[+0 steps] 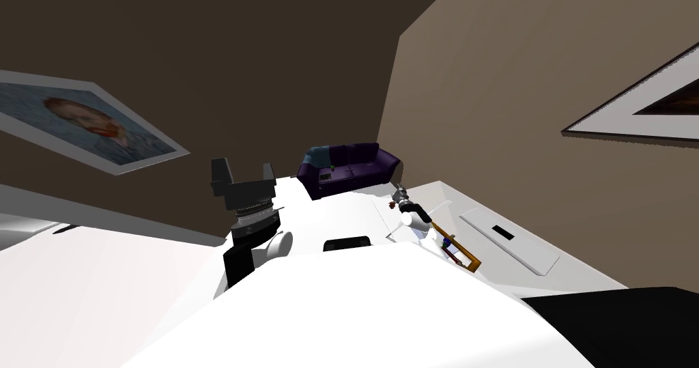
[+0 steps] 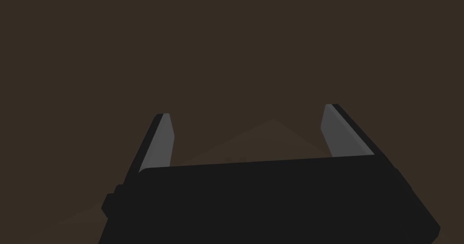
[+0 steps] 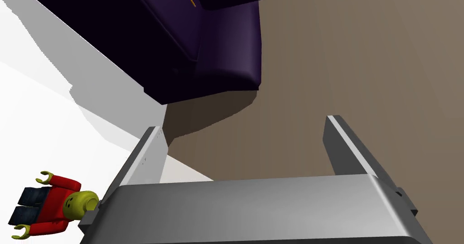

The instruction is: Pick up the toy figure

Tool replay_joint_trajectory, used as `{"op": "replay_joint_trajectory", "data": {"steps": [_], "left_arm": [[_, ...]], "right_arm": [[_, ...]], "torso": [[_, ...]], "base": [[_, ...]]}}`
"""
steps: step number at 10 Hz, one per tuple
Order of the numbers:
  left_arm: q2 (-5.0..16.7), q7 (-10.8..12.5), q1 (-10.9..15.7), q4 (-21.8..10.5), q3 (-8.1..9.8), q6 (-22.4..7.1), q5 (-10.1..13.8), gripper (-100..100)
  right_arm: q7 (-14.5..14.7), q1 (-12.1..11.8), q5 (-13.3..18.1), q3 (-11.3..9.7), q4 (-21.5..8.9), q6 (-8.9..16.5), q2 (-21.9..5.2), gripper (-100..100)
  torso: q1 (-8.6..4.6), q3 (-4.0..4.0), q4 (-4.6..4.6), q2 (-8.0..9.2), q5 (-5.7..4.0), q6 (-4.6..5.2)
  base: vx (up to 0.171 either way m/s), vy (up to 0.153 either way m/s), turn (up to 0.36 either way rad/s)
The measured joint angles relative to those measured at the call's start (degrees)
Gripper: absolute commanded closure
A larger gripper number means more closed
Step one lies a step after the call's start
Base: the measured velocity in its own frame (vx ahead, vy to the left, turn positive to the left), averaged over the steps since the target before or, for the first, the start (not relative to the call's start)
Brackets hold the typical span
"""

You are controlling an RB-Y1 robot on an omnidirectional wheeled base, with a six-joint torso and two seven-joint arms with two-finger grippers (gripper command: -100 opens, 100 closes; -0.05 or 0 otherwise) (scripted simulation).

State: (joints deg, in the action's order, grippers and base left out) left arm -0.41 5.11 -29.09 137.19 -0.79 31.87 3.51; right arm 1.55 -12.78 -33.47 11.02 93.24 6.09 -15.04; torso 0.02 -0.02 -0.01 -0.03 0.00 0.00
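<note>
I'm working in a home's living room. A purple sofa (image 1: pixel 348 169) stands in the corner of brown walls (image 1: pixel 273 57). A framed portrait (image 1: pixel 89 121) hangs on one wall and another framed picture (image 1: pixel 648 104) on the next. A toy figure (image 3: pixel 50 205) lies on the white floor (image 3: pixel 36 119).
</note>
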Motion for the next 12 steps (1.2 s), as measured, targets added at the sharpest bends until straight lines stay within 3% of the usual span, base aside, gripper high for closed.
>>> {"op": "replay_joint_trajectory", "data": {"steps": [10,12], "left_arm": [[0.0,0.0,0.0,0.0,0.0,0.0,0.0,0],[0.0,0.0,0.0,0.0,0.0,0.0,0.0,0]], "right_arm": [[-0.82,5.3,-15.37,3.09,-14.44,10.38,-3.75,-100],[-1.79,6.61,-17.26,5.07,-16.38,14.24,-3.75,-100]], "torso": [[-0.05,0.0,0.0,0.01,-0.01,0.01],[-0.06,0.0,0.0,0.0,-0.01,0.01]], "base": [[0.004,-0.001,0.004],[0.004,-0.005,0.003]]}}
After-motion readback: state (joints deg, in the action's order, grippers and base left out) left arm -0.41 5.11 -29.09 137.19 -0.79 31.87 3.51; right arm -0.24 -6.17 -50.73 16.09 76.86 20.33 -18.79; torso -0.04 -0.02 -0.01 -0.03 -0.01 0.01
